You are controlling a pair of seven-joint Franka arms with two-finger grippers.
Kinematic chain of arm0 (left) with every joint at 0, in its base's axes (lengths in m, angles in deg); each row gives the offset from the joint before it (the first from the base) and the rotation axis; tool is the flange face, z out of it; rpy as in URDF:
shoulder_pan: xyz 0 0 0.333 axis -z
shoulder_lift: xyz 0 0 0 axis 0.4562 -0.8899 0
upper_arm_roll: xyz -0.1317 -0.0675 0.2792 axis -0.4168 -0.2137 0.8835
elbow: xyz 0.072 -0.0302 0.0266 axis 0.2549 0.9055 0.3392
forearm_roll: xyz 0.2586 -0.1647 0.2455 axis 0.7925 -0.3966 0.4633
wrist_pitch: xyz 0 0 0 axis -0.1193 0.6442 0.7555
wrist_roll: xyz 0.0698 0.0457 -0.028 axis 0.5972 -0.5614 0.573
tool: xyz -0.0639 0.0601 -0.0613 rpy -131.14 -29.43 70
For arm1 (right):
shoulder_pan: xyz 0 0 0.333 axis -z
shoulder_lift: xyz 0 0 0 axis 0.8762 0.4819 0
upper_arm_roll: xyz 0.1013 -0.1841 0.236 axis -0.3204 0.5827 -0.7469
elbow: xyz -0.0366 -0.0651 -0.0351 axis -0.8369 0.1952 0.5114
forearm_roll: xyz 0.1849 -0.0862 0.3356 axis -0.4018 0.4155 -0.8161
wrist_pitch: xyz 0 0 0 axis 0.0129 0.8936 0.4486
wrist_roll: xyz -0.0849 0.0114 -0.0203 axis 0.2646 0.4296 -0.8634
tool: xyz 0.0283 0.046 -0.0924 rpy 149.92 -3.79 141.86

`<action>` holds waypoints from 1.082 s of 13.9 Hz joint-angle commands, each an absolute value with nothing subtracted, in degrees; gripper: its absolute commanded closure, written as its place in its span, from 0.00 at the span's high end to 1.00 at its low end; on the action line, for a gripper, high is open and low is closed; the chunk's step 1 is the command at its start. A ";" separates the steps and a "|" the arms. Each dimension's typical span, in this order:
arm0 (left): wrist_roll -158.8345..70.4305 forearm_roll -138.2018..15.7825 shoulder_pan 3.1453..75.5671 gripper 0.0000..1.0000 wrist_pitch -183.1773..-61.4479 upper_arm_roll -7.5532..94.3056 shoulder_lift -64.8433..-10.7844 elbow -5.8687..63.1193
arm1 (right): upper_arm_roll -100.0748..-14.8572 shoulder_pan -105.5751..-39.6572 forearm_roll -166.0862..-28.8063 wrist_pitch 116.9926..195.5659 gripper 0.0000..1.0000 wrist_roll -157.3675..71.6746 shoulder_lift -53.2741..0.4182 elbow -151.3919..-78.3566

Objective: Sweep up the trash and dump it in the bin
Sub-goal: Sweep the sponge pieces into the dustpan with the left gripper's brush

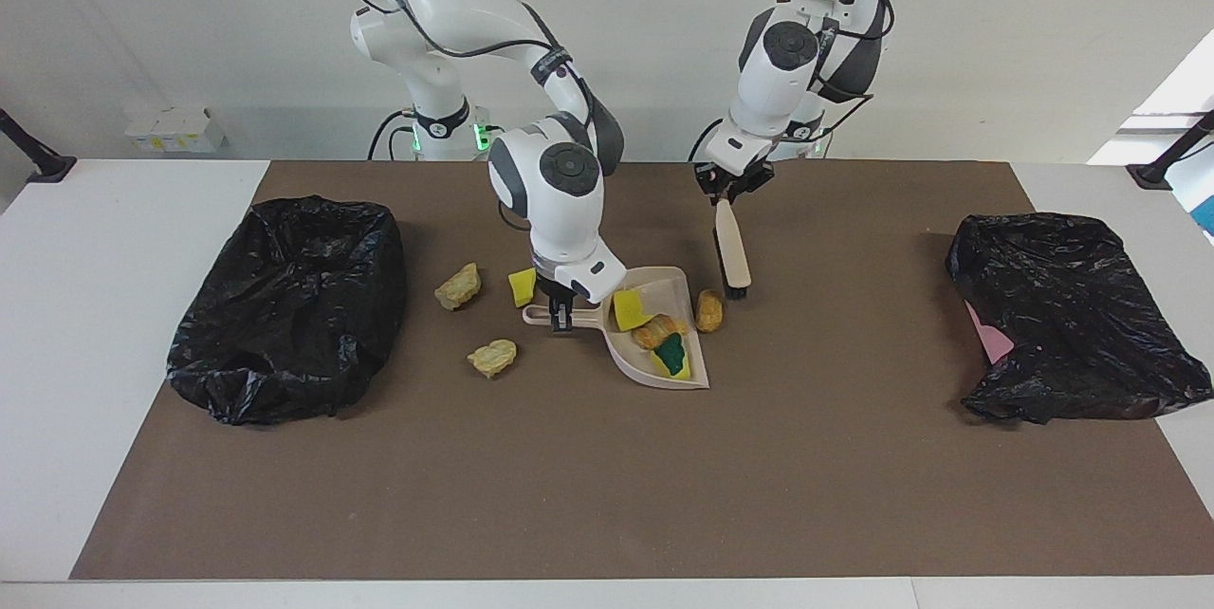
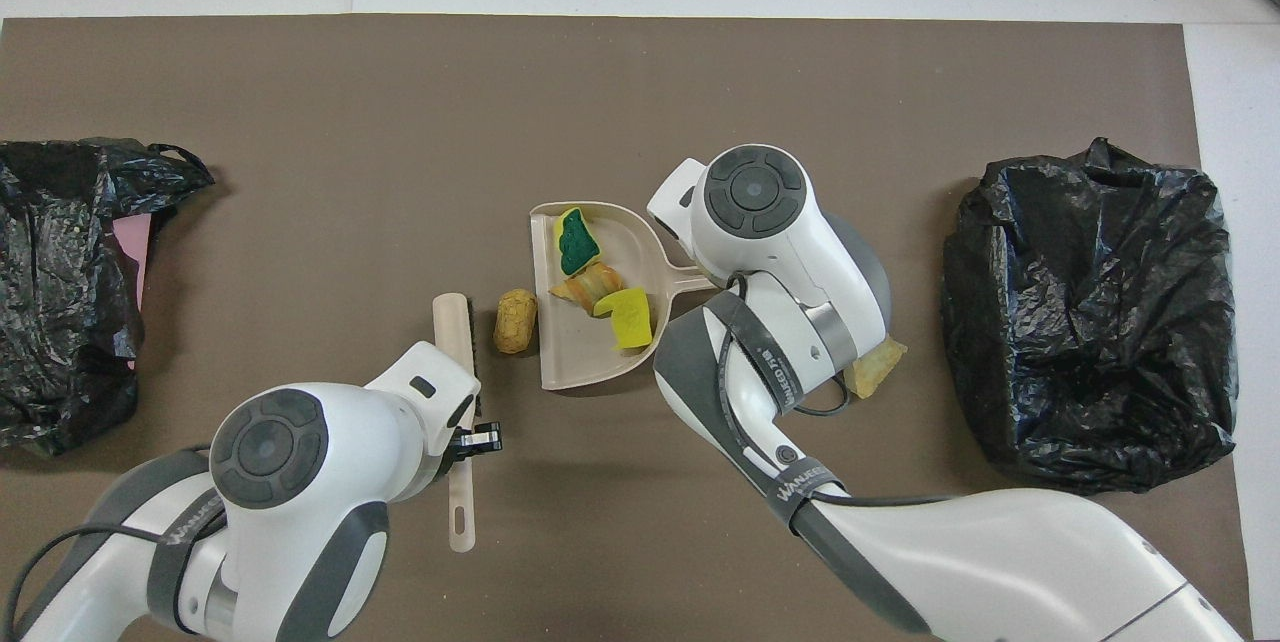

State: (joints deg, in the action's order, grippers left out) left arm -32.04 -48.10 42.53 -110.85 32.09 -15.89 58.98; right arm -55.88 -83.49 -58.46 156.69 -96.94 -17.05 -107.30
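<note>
1. The right gripper (image 1: 562,320) is clamped on the handle of the dustpan (image 1: 654,370), which rests on the mat.
2. The left gripper (image 1: 728,194) grips the brush (image 1: 732,255), bristles down beside the pan.
3. 3 pieces of trash (image 1: 656,332) lie in the pan; 1 orange-brown chunk (image 1: 708,309) sits between brush and pan, at 3 o'clock from the pan in the facing view.
4. 3 more chunks (image 1: 459,286) lie toward the bin (image 1: 289,305).
</note>
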 commanded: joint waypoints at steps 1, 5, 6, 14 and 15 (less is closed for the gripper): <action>-32.22 -47.24 42.69 0.00 -116.98 31.99 -21.85 58.30 | -56.33 -82.64 -58.42 157.77 0.00 -99.09 -18.21 -109.38; -32.75 -48.02 46.99 0.00 -120.16 31.64 -23.97 57.77 | -56.33 -82.46 -58.42 157.86 0.00 -99.01 -18.21 -109.38; -32.66 -48.20 49.26 0.00 -120.16 31.73 -24.15 56.81 | -56.33 -82.55 -58.42 157.86 0.00 -99.10 -18.21 -109.38; -31.44 -48.82 48.33 0.00 -116.22 32.25 -22.31 55.75 | -56.42 -81.15 -59.47 157.86 0.00 -99.44 -18.39 -109.21; -30.82 -48.73 48.15 0.00 -114.81 32.51 -22.22 55.83 | -56.42 -81.06 -60.52 157.86 0.00 -99.88 -18.65 -109.12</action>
